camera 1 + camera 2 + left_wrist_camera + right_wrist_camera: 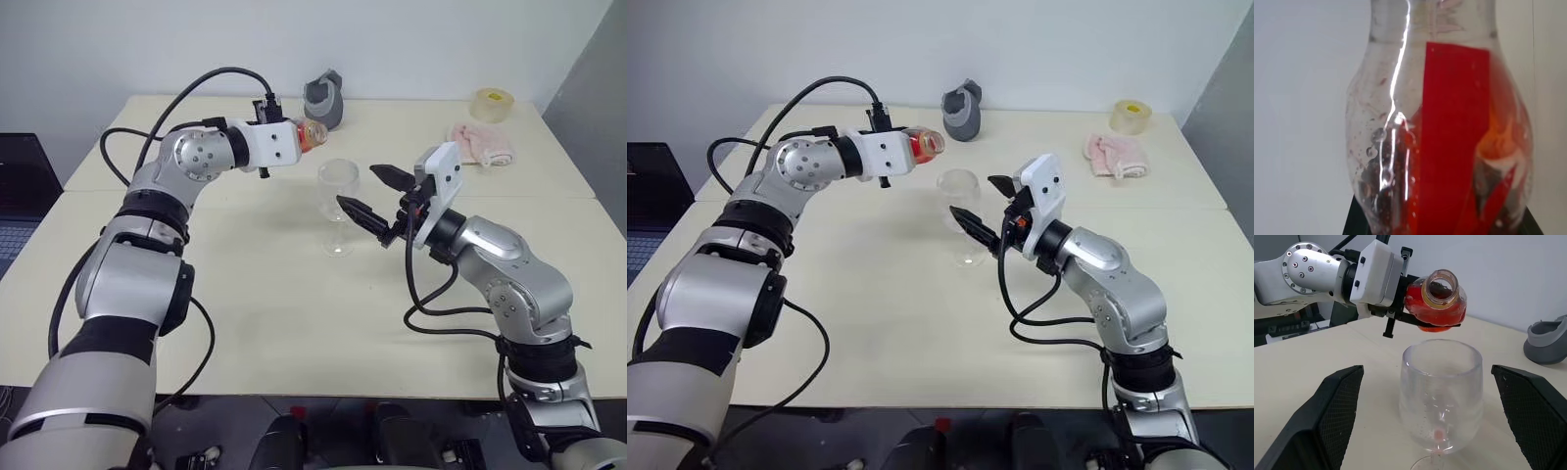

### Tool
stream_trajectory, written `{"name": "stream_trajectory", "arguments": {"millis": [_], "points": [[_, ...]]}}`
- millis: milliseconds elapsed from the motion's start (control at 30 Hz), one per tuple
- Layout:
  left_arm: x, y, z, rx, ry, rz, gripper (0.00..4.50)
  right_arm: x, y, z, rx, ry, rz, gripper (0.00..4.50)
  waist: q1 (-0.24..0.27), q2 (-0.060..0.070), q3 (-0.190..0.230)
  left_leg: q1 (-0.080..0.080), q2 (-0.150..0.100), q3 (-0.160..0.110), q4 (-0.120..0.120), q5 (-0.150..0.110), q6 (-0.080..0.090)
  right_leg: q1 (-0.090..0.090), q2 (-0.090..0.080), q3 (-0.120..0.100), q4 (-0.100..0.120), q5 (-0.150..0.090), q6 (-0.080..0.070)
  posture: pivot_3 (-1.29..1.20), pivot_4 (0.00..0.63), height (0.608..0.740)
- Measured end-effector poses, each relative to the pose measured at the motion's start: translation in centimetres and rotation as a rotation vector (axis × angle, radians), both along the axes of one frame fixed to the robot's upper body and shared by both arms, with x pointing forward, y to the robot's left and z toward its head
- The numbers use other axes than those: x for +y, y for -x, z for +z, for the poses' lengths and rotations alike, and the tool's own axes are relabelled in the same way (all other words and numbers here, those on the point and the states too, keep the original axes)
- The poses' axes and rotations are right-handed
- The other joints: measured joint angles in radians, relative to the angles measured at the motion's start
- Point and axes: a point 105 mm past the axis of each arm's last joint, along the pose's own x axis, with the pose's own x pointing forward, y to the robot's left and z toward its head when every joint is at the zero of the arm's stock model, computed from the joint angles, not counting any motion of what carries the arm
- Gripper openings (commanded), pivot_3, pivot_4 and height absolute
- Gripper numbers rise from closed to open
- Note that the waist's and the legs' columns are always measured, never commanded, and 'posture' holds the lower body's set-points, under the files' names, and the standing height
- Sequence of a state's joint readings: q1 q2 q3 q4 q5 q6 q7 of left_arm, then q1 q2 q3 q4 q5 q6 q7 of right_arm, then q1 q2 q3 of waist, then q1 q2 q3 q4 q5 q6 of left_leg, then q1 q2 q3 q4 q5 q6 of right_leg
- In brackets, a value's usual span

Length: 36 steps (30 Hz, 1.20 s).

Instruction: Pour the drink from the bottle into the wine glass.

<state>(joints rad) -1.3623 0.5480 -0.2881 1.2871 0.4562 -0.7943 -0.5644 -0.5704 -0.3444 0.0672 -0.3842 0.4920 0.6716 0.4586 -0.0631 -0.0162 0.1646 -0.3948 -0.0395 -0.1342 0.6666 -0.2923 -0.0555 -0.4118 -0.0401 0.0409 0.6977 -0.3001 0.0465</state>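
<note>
My left gripper (pixel 300 139) is shut on the bottle (pixel 1436 303), a small clear plastic one with a red label (pixel 1454 137). The bottle lies tipped nearly level, its open, capless mouth just above and behind the rim of the wine glass (pixel 1441 396). The red drink (pixel 1418 303) pools in the bottle's lower side. The glass stands upright on the table with a small red trace (pixel 1437 433) at the bottom of its bowl. My right gripper (pixel 356 185) is open, with its black fingers (pixel 1332 416) on either side of the bowl, apart from it.
A grey cup-like object (pixel 325 100) stands at the table's back edge. A roll of tape (pixel 493 104) and a pink cloth (pixel 481 143) lie at the back right. A dark laptop (pixel 20 186) sits off the cream table (pixel 294 323) to the left.
</note>
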Motion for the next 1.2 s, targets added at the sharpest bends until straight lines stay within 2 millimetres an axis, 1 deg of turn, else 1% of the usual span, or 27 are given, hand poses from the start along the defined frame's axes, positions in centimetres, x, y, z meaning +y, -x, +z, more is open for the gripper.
{"name": "stream_trajectory", "arguments": {"millis": [300,700,867,1033,1200], "points": [[-0.6,0.3,-0.2,-0.037,-0.101,-0.034,1.01,0.1,-0.1,-0.1,0.002,-0.009,-0.002,4.5,-0.003,0.0,0.0,0.0,0.0,0.0,0.0,0.0,0.0,0.0,0.0,0.0,0.0,0.0,0.0,0.0,0.15,0.74],[-0.8,0.2,0.8,-0.122,-0.183,-0.027,1.01,-0.1,-0.4,-0.2,-0.001,0.0,-0.014,4.5,-0.008,0.0,0.0,0.0,0.0,0.0,0.0,0.0,0.0,0.0,0.0,0.0,0.0,0.0,0.0,0.0,0.15,0.74],[-0.8,0.2,0.5,-0.14,-0.231,-0.03,1.01,-0.2,-0.6,-0.3,-0.007,0.007,-0.02,4.5,-0.011,0.0,0.0,0.0,0.0,0.0,0.0,0.0,0.0,0.0,0.0,0.0,0.001,0.0,0.0,0.0,0.15,0.74],[-0.9,0.1,1.0,-0.164,-0.249,-0.029,1.01,-0.2,-0.6,-0.3,-0.01,0.006,-0.019,4.5,-0.013,0.0,0.0,-0.001,0.0,0.0,0.0,0.0,0.0,-0.001,0.0,0.0,0.001,0.0,0.0,0.0,0.15,0.74],[-0.8,0.2,1.0,-0.189,-0.293,-0.038,1.01,-0.3,-0.6,-0.3,-0.012,0.006,-0.02,4.5,-0.017,0.0,0.0,-0.001,0.0,0.0,0.0,0.0,0.0,-0.001,0.0,0.0,0.001,0.0,0.0,0.0,0.15,0.74]]}}
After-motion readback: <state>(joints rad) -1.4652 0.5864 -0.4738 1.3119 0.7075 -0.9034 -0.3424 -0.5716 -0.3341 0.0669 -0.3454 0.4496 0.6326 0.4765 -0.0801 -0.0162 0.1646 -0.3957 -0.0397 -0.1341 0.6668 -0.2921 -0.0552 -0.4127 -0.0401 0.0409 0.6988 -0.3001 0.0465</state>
